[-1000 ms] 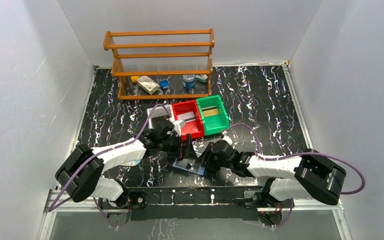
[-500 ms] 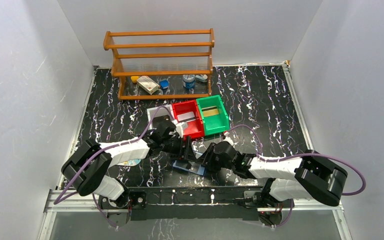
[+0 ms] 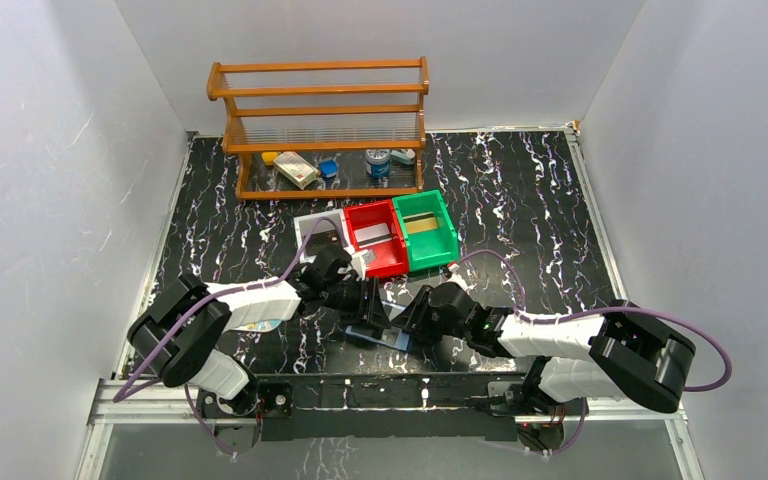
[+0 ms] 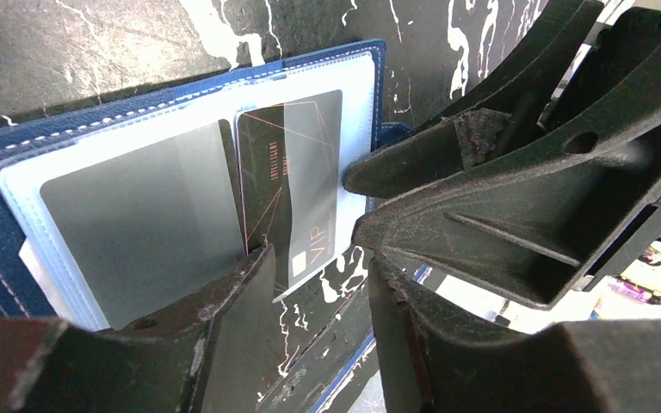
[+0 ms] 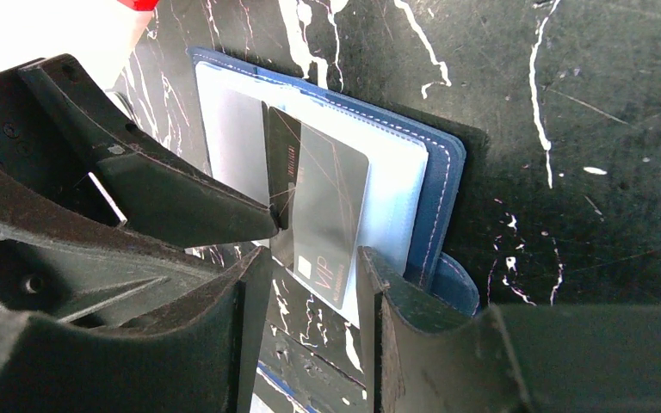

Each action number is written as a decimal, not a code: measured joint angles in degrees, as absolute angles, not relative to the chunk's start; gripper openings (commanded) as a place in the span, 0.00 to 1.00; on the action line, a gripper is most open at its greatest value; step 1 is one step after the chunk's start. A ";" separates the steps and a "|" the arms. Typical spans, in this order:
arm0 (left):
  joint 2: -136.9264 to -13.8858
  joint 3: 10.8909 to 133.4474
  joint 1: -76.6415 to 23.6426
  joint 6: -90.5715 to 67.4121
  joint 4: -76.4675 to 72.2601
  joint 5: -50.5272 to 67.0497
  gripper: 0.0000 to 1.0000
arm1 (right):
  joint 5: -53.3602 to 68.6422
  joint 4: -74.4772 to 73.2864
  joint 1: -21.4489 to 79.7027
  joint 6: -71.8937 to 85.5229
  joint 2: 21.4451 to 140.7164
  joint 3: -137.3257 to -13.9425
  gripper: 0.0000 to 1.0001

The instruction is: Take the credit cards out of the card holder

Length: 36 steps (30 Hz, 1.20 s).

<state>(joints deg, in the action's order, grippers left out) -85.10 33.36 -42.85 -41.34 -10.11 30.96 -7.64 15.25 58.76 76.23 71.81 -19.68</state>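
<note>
The left pincer [image 4: 317, 258] has crept lower over the open navy-blue folding card holder [image 4: 69, 129] and drawn its jaws narrower about the protruding black VIP credit card's [image 4: 297, 172] corner, its elbow swinging inward.

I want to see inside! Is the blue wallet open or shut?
Open. The card holder lies spread flat, clear sleeves and black VIP card showing.

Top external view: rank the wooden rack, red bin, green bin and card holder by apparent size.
1. wooden rack, clearly the largest.
2. red bin and green bin: these look alike, so they are not ranked against each other.
3. card holder, the smallest. It is partly hidden, so it may look smaller than it is.
</note>
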 measured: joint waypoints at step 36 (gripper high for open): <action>-88.88 34.15 -40.82 -40.42 -11.53 32.73 0.24 | -6.11 16.56 57.84 76.16 71.75 -18.96 0.50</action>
